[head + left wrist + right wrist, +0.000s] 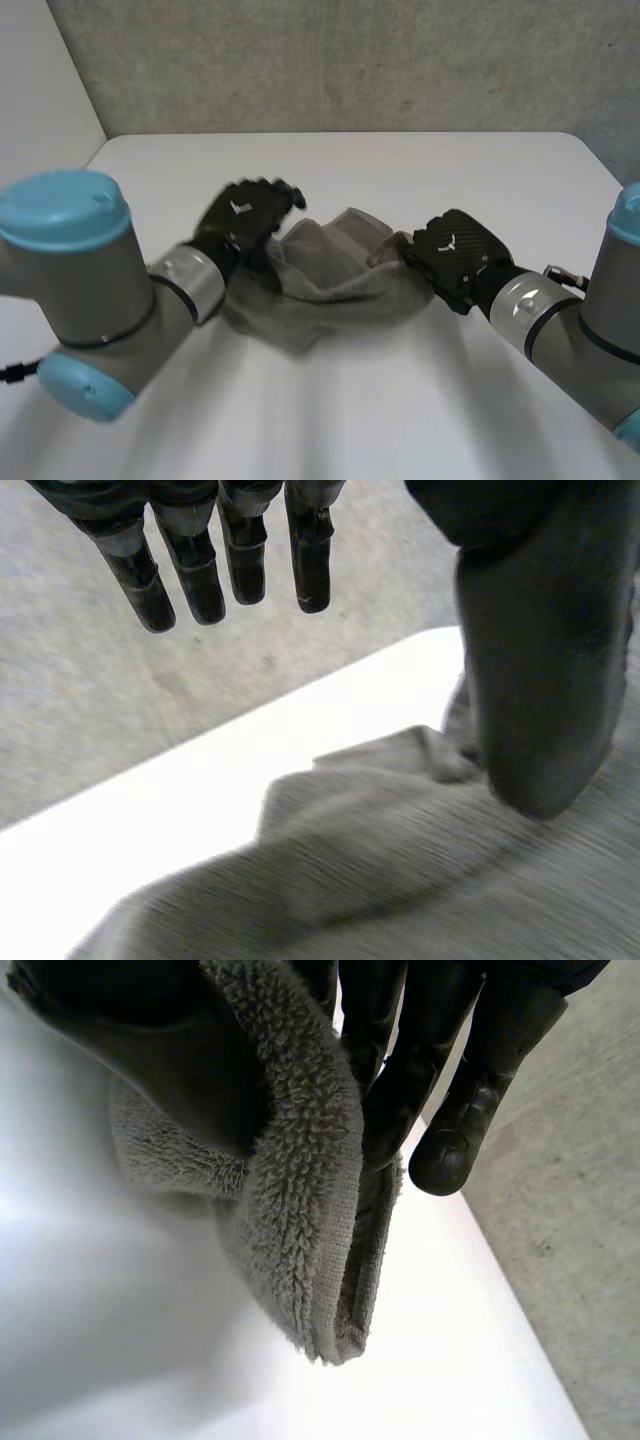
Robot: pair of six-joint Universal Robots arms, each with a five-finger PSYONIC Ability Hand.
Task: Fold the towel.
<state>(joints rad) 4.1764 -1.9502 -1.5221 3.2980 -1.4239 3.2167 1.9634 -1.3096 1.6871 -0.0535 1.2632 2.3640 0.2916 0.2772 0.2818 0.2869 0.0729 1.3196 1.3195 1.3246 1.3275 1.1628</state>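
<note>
Between the hands: a grey towel [320,285] hangs bunched over the white counter [420,170], with a fold standing up in its middle.
Left hand: the left hand [245,215] sits over the towel edge on its own side. It is released, its fingers [232,565] straight and held clear above the cloth. Its thumb [540,680] points down with the tip against the towel [400,870].
Right hand: the right hand [455,250] is at the opposite edge, grasping the towel [300,1200], which is pinched between the thumb and the fingers [465,1130].
Held edge: a doubled, hemmed edge hangs down from that pinch, past the fingertips, over the counter [120,1340].
Loose edge: between the two hands the towel's near edge sags in a curve toward the robot and hangs clear of the counter.
Open room: bare counter [200,790] runs beyond the left fingertips to the far rim, where a grey wall [350,60] begins. There is more bare counter outward of each hand and on the robot's side of the towel.
</note>
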